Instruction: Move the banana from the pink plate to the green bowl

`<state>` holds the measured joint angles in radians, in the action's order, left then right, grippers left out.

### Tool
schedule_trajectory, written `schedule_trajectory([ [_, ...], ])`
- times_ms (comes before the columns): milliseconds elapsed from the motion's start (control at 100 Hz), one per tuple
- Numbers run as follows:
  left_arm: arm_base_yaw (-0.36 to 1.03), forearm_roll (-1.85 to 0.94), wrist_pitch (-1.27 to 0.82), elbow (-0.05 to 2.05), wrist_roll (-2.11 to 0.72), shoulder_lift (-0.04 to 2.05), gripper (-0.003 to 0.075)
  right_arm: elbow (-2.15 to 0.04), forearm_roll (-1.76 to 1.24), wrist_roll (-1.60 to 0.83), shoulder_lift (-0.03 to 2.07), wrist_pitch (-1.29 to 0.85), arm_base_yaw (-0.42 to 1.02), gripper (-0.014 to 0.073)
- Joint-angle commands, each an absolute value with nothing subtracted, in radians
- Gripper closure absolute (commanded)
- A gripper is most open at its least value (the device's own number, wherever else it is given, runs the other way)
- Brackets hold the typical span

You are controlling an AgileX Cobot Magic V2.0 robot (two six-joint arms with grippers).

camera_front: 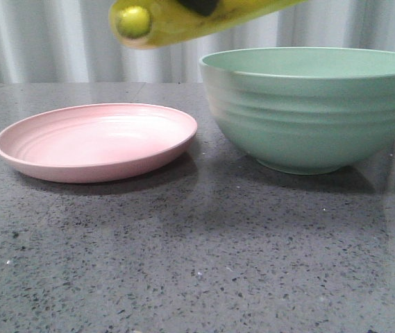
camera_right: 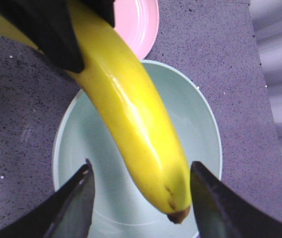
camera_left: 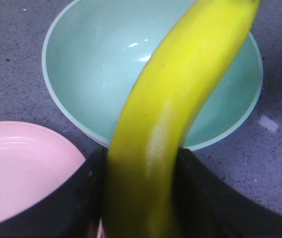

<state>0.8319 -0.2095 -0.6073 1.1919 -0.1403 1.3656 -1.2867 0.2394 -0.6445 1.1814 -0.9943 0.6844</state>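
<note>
My left gripper (camera_left: 143, 193) is shut on the yellow banana (camera_left: 180, 99) and holds it in the air above the green bowl (camera_left: 96, 74). In the front view the banana (camera_front: 183, 17) hangs at the top edge, above the gap between the empty pink plate (camera_front: 96, 142) and the green bowl (camera_front: 315, 111). In the right wrist view the left gripper's black fingers (camera_right: 56, 34) clamp the banana (camera_right: 131, 119), whose dark tip lies between the open jaws of my right gripper (camera_right: 141, 181), over the bowl (camera_right: 71, 148). The right gripper's fingers do not touch the banana.
The plate and bowl stand side by side on a grey speckled table (camera_front: 197, 263), plate left, bowl right. A pale curtain (camera_front: 58, 41) closes the back. The pink plate also shows in the left wrist view (camera_left: 17, 168) and the right wrist view (camera_right: 141, 25).
</note>
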Motion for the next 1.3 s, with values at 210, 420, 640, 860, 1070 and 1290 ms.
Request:
schedule_trajectory([
  [210,0.84,-0.227,-0.57,1.234,-0.146,1.337,0.0701,-1.318,0.312,-0.659,1.24,-0.934,0.695,0.0225],
  [420,0.84,-0.229,-0.574,1.234,-0.146,1.337,0.0701,-1.318,0.355,-0.659,1.282,-0.934,0.695,0.0225],
  [640,0.84,-0.229,-0.574,1.234,-0.146,1.337,0.0701,-1.318,0.355,-0.659,1.293,-0.944,0.695,0.0244],
  [860,0.84,-0.229,-0.574,1.234,-0.146,1.337,0.068,-1.318,0.355,-0.659,1.293,-0.956,0.695,0.0497],
  [1070,0.84,-0.229,-0.572,1.235,-0.146,1.333,0.0483,-1.318,0.355,-0.638,1.293,-0.957,0.695,0.0634],
  [1290,0.807,-0.22,-0.574,1.236,-0.146,1.295,0.0351,-1.318,0.393,-0.534,1.279,-0.963,0.691,0.0638],
])
